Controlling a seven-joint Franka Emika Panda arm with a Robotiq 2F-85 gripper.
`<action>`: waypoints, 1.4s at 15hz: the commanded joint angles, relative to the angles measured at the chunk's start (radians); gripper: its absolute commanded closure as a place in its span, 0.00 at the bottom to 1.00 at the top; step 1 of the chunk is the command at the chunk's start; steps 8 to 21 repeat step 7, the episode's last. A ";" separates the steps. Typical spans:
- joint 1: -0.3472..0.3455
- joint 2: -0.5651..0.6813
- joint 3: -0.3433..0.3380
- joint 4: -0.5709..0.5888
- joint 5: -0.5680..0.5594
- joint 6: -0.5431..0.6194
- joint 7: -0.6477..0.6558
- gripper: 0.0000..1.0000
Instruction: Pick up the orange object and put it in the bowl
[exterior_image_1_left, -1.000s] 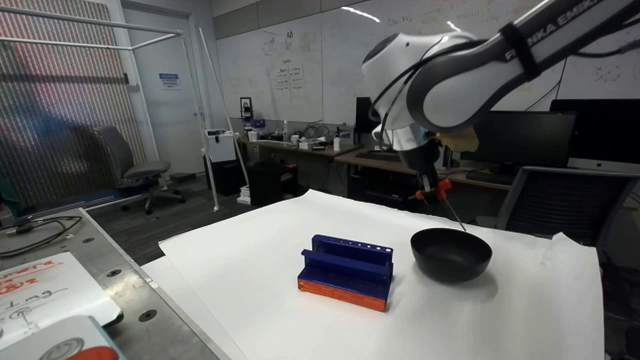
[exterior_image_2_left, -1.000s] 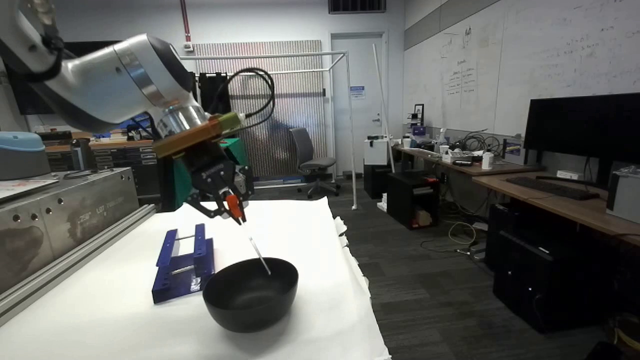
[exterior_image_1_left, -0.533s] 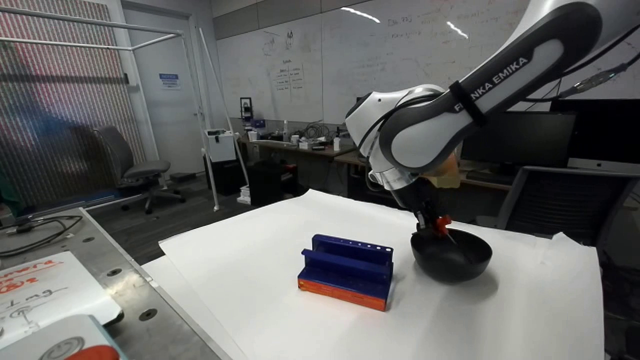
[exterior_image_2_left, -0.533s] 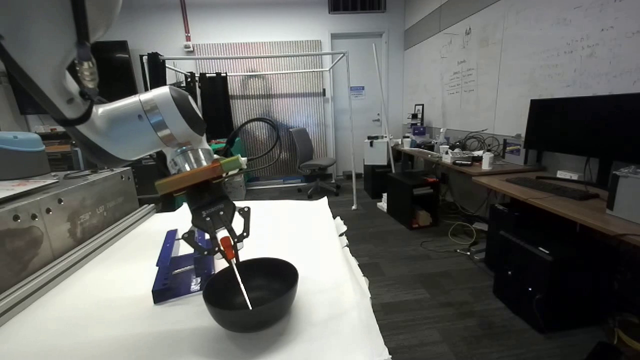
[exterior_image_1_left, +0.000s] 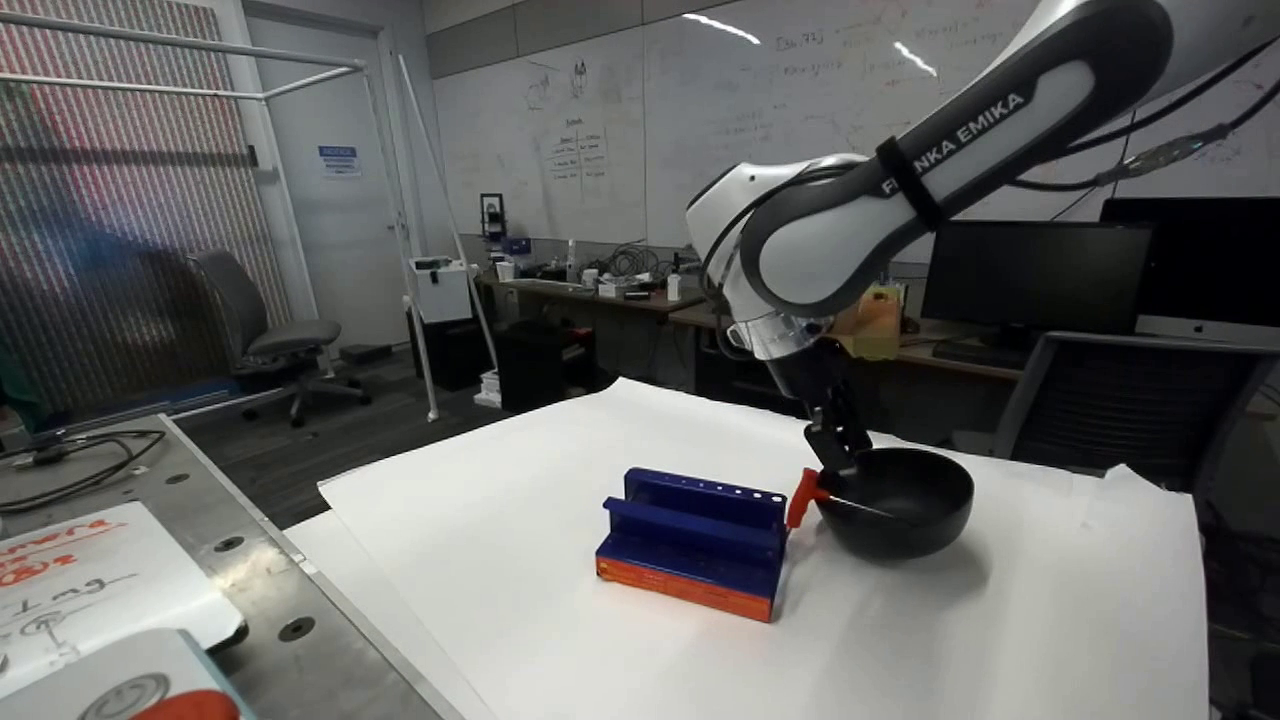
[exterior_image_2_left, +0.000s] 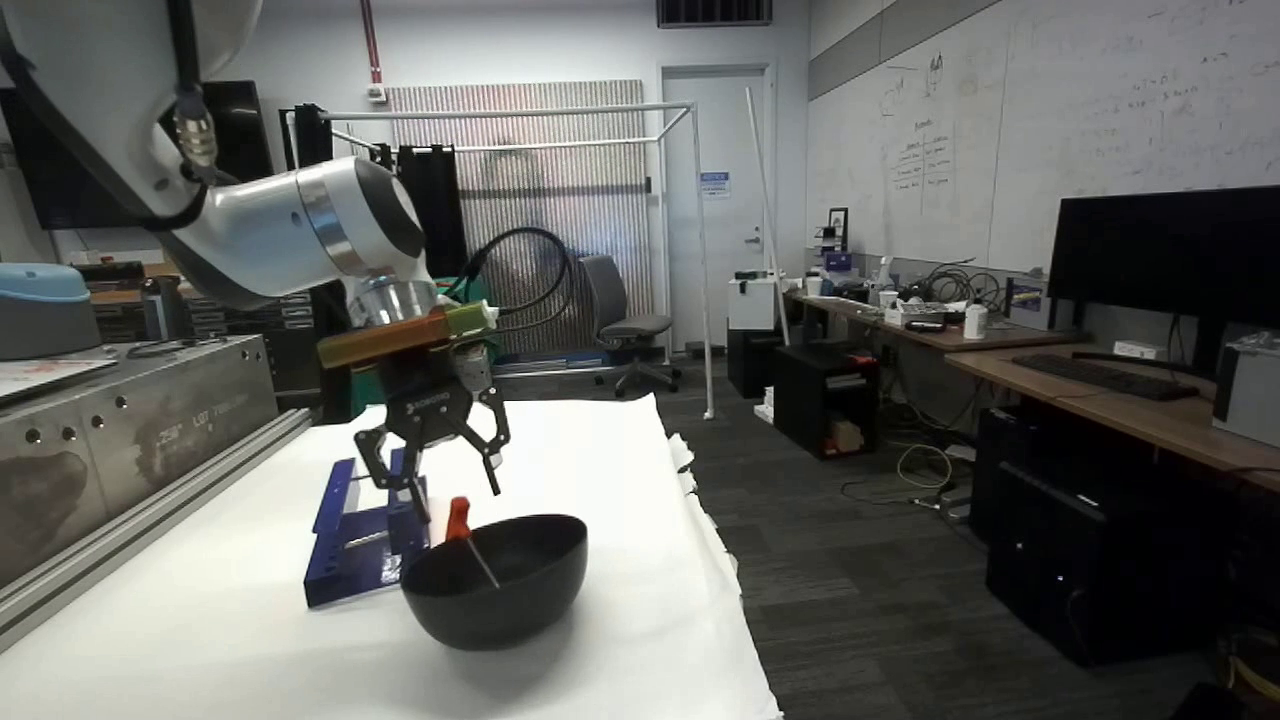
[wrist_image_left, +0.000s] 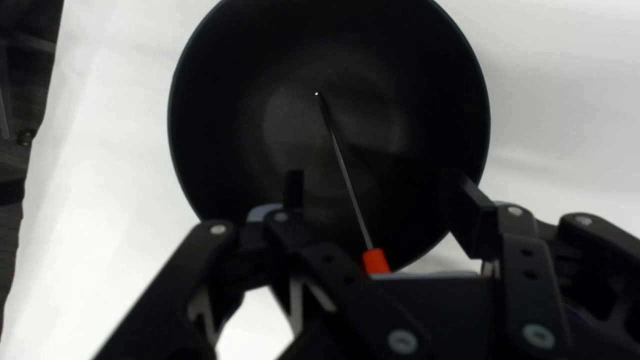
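- The claw (exterior_image_2_left: 460, 504) is pictured with its fingers spread wide over the black bowl (exterior_image_2_left: 500, 615), the tips set well apart in the wrist view and in an exterior view.
- The orange object (exterior_image_2_left: 458, 519), made up of a red-orange handle and a slender metal shaft, is seen propped across the bowl's rim, its shaft slanted down inside and its handle jutting out beyond the edge.
- In an exterior view, the handle is framed between the two fingertips, a gap being shown on either side.
- One finger is caught close over the rim; whether the rim is touched cannot be told.
- In the wrist view, the shaft's tip is shown over the bowl's floor, while most of the handle is hidden by the claw.
- A blue rack (exterior_image_1_left: 690, 560) with an orange base strip is seen beside the bowl on the white worktop (exterior_image_1_left: 500, 560), the handle shown near it; whether the two touch cannot be told.
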 joint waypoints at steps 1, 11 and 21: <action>-0.045 -0.109 0.002 -0.018 0.112 0.007 -0.040 0.00; -0.132 -0.312 -0.031 -0.104 0.353 0.097 -0.058 0.00; -0.132 -0.312 -0.031 -0.104 0.353 0.097 -0.058 0.00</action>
